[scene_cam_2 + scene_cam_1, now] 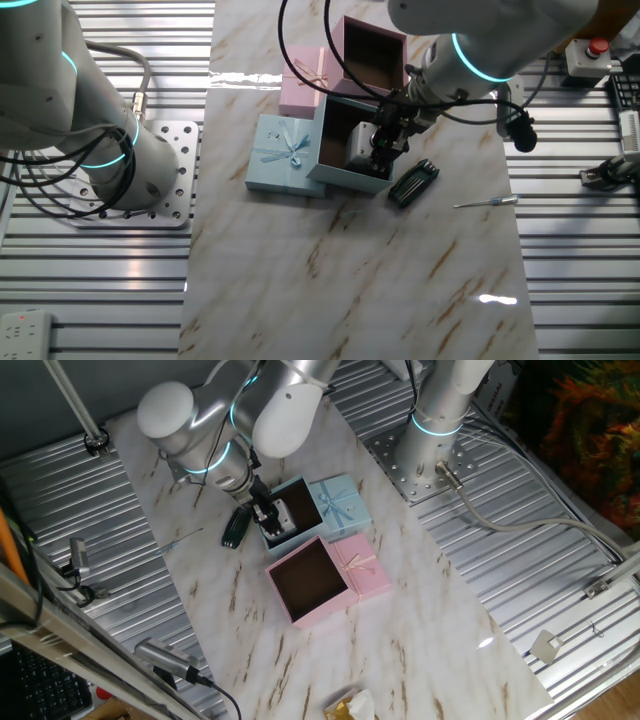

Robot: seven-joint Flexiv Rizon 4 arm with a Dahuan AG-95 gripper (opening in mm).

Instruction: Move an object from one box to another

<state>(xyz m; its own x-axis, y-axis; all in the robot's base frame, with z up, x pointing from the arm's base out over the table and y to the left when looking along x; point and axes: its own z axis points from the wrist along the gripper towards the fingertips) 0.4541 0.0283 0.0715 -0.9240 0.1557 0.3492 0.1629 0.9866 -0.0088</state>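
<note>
Object [358, 150], a small white-grey block, sits inside our blue box [345, 176], orientation unclear; whether our tool [385, 150] grips it, we cannot tell.

Arm bent low over table, wrist angled steeply down, gripper [270, 512] [383, 145] pointing downward; jaw state unclear.

I see a marbled tabletop [400, 280] with the blue box [345, 172] near its middle. The blue lid [285, 155] lies touching that box on the arm-base side. The pink box [372, 55] touches the blue box's far side, its pink lid [303, 82] alongside. A black gadget [412, 183] lies just beside the blue box, a thin tool [485, 202] further out.
</note>
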